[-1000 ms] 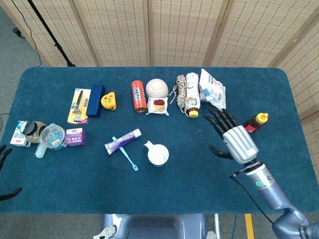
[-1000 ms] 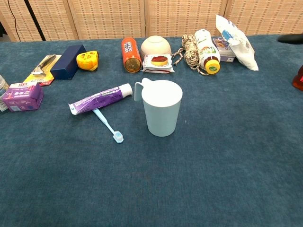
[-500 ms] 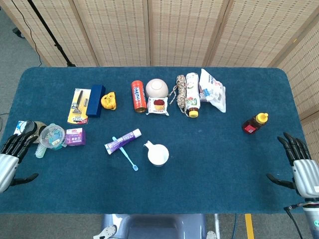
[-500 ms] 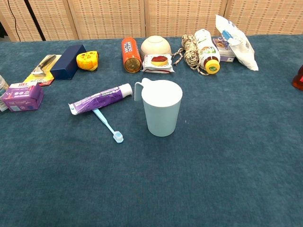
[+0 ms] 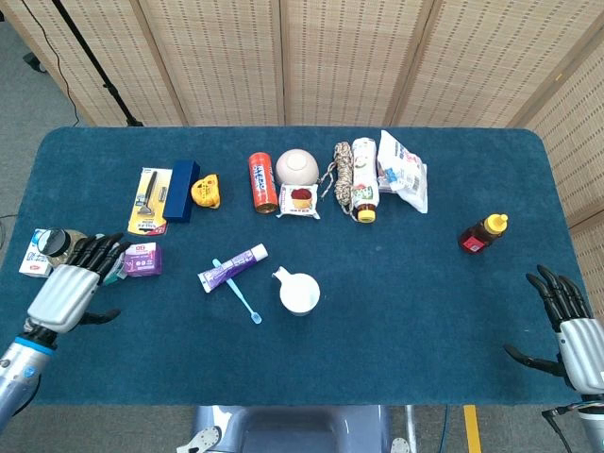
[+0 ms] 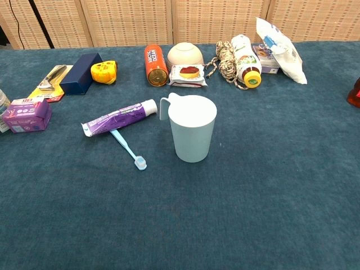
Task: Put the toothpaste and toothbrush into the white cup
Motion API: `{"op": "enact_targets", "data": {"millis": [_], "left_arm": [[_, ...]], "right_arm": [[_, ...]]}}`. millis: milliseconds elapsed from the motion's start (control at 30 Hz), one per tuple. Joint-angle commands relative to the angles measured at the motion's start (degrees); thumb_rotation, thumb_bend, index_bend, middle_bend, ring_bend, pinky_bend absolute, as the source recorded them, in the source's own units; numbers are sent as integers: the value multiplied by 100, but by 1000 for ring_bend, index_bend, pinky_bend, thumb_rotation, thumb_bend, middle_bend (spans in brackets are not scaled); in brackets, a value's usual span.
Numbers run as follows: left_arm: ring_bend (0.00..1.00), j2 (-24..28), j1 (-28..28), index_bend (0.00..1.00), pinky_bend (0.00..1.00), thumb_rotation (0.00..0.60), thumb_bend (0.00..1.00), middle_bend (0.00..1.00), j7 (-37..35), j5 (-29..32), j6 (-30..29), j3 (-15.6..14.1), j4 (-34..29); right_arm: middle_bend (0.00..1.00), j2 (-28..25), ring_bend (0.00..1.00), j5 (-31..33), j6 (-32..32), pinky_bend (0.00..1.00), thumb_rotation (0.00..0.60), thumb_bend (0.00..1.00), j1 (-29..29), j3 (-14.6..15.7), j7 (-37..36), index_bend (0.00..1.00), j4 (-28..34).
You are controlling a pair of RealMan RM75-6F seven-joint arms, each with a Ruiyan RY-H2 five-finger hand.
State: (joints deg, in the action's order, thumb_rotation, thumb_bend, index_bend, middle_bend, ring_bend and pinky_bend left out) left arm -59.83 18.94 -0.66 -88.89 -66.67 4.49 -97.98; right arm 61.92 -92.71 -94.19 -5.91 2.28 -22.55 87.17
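Open blue surface [image 6: 264, 202] around the cup

From the white cup [image 6: 192, 128], 3 through 8 o'clock lies bare; toothpaste [image 6: 119, 117] and toothbrush [image 6: 129, 148] lie at 9, and a row from orange can [image 6: 156, 64] to snack bag [image 6: 277, 49] blocks 12.

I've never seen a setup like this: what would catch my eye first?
Probably the white cup standing upright mid-table, with the purple toothpaste and blue toothbrush lying just to its left. Then the silver left robot hand and right robot hand, open at the table's opposite edges.
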Motion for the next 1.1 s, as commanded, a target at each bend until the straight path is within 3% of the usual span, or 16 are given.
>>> {"op": "enact_targets", "data": {"millis": [33,167,367,567,833,1100], "left_arm": [[0,-413,457,0,0,600,12,0,85,610,621,217,-224],[0,-839,759,0,0,600,15,0,351,1045,903,392,-287],[0,-1590,1235,0,0,600,16,0,1831,2129,941,670,-342],[0,-2271,1710,0,0,600,16,0,2934,3260,924,765,-80],[0,-2845,2116,0,0,600,18,0,3281,3886,980,842,301],[0,-3712,2587,0,0,600,22,0,3853,4451,696,994,1196]], "right_arm": [[0,-6,0,-23,30,0,600,0,9,-13,-35,0,9],[0,-7,0,-72,66,0,600,0,13,-34,-55,0,5],[0,-10,0,-105,149,0,600,0,10,-64,-187,0,-40],[0,-17,0,-97,209,0,600,0,18,-102,-345,0,-111],[0,-18,0,-91,254,0,600,0,20,-142,-488,0,-173],[0,-11,0,-122,353,0,600,0,-6,-154,-614,0,-222]]}}
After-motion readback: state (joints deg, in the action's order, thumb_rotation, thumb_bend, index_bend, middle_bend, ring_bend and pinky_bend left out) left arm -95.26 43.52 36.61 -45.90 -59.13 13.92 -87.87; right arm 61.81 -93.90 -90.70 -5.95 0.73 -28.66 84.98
